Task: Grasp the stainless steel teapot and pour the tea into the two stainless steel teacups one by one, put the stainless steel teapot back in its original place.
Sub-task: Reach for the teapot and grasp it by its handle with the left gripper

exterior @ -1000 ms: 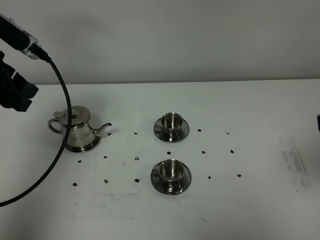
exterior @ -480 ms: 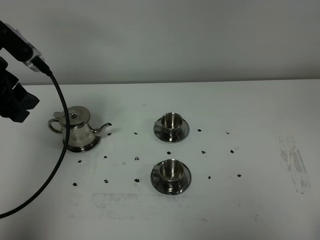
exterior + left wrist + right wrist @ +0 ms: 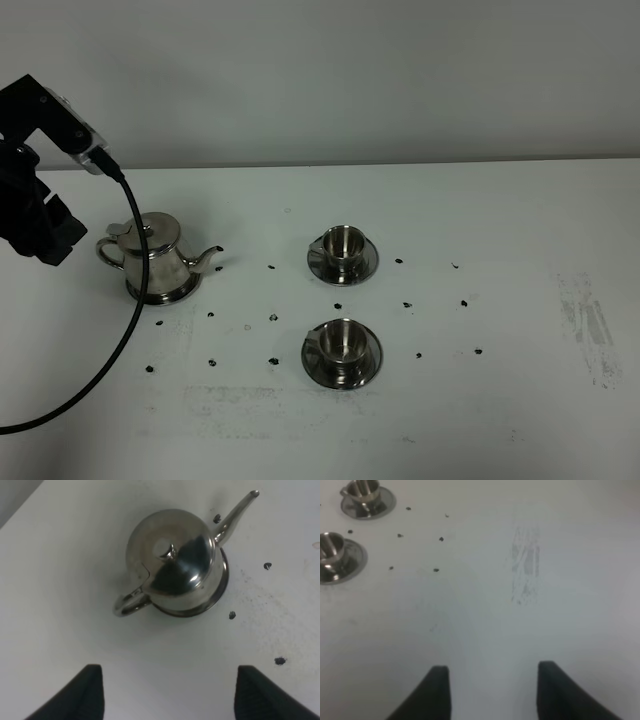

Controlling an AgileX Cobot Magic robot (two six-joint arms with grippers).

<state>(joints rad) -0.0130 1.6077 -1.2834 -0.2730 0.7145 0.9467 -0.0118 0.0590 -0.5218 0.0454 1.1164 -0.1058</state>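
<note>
The steel teapot (image 3: 155,258) sits on its coaster disc (image 3: 222,580) at the table's (image 3: 500,200) 9 o'clock, spout aimed toward the 2 teacups (image 3: 343,340). The left gripper (image 3: 169,692) hovers off its 9 o'clock, jaws wide and empty; the right gripper (image 3: 492,690), also parted and empty, hangs near 3 o'clock. Rigid, polished, probably slippery and tea-heavy, the pot invites a hold on its loop handle (image 3: 129,602). The disc's rim shows from the left wrist and from above; pot and cups together, only from above.

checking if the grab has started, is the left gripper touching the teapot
Apart. The left wrist view shows bare table between the open left gripper and the teapot.
</note>
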